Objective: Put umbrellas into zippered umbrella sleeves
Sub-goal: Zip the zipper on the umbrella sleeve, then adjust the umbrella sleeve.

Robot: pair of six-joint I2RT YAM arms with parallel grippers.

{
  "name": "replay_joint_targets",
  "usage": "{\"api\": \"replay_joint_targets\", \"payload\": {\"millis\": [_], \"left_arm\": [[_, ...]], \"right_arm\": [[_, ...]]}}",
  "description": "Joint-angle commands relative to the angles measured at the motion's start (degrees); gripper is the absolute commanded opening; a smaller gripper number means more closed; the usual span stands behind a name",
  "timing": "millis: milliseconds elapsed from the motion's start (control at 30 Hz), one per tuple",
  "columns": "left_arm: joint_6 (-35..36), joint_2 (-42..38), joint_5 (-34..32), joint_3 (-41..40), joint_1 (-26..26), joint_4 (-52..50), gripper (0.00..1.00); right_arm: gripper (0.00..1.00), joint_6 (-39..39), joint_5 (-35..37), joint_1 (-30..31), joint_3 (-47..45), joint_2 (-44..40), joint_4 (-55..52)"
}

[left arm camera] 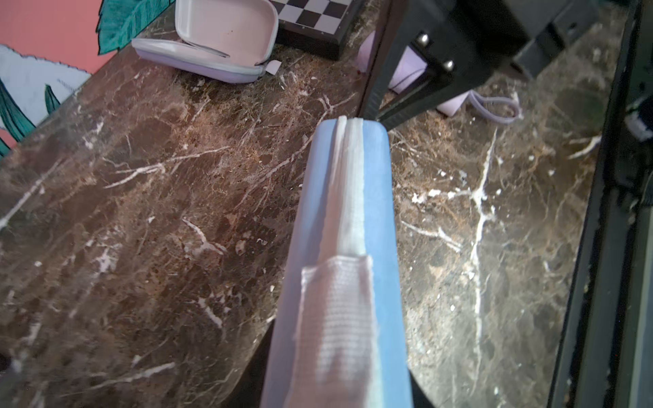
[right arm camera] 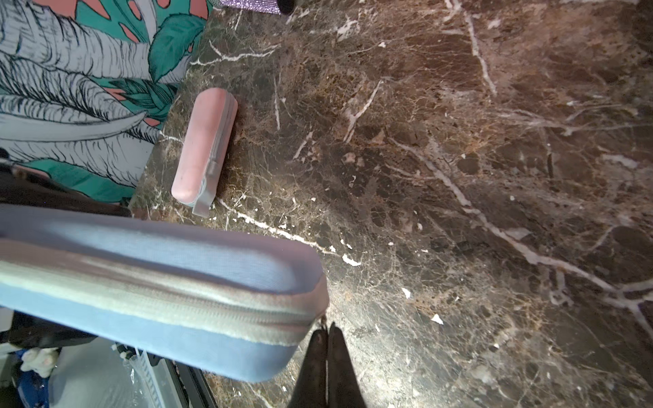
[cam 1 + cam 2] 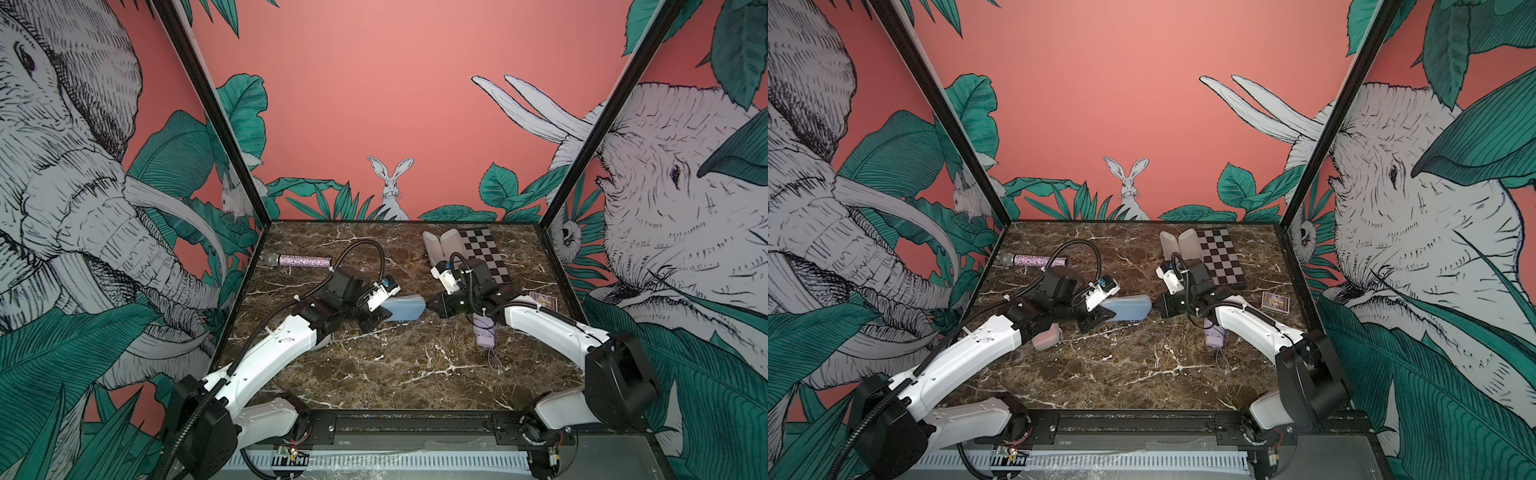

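Right wrist: right end effector (image 2: 327,335) together beside left end effector's (image 3: 378,319) clamped blue sleeve (image 2: 159,282).

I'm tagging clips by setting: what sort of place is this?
Probably a staged robot test booth: jungle-mural wall panels, a marble-look tabletop, and a left arm and right arm mounted at its front.

left fingers (image 3: 375,321) gripping, right fingers (image 2: 341,367) closed

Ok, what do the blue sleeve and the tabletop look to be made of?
The blue sleeve seems a stiff shell under matte woven cloth: fine weave shows, rounded form holds; pale zip tape along the seam. The tabletop looks like brown marble with white veins, glossy where lit; real stone or printed laminate, cannot tell.
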Motion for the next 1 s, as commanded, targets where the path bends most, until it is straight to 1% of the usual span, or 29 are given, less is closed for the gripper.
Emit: {"api": "replay_joint_targets", "payload": {"millis": [0,67,133,233,300,367,400,433,467,533,633,733,800,900,967], "left_arm": [[-15.5,-1.8,-0.3,-0.9,2.4,20.2,0.00],[-21.8,-1.4,-0.9,-2.2,4.3,24.8,0.00],[-29.0,-0.4,-1.3,-3.8,5.2,29.9,0.00],[-34.7,-0.3,-1.3,-5.3,5.2,35.1,0.00],[-36.2,-1.1,-2.0,-6.9,5.2,38.0,0.00],[-38.5,-1.5,-1.8,-8.4,5.2,40.7,0.00],[-40.3,-1.4,-1.8,-9.2,5.3,42.0,0.00],[-42.4,-1.0,-2.2,-10.2,5.3,43.3,0.00],[-44.5,-0.6,-2.8,-10.8,5.3,44.5,0.00],[-49.8,0.6,-3.5,-11.4,5.3,47.3,0.00],[-58.9,3.3,-3.0,-11.5,5.3,51.6,0.00],[-67.6,5.7,-2.3,-13.0,4.9,58.6,0.00],[-70.3,6.4,-2.7,-14.0,4.3,61.5,0.00],[-71.1,6.9,-3.4,-14.0,2.6,61.2,0.00],[-72.2,7.8,-3.9,-13.8,1.5,62.3,0.00]], "right_arm": [[0.00,7.7,-2.6,-0.3,-3.1,1.3,1.7],[0.00,9.5,-3.1,-0.3,-3.5,2.2,3.0],[0.00,13.2,-5.1,-0.2,-4.9,2.9,7.6],[0.00,17.4,-6.1,-0.3,-6.3,2.0,11.8],[0.00,20.1,-5.8,-0.8,-7.6,0.1,15.0],[0.32,26.9,-8.7,-2.4,-10.6,-2.3,25.0],[0.50,31.2,-10.2,-2.8,-11.9,-3.4,31.5],[0.62,34.0,-11.3,-2.9,-12.5,-4.3,36.6],[0.68,35.1,-11.8,-2.9,-12.2,-4.8,38.6],[0.75,35.6,-11.3,-2.9,-11.6,-5.0,40.4],[0.77,36.3,-11.6,-3.0,-10.4,-1.9,43.9],[0.77,39.2,-11.5,-2.9,-7.7,3.2,50.3],[0.77,42.1,-11.0,-2.9,-5.5,6.5,55.0],[0.76,45.7,-10.3,-2.1,-2.2,11.0,60.7],[0.75,46.7,-9.9,-1.2,0.2,13.5,62.4]]}}
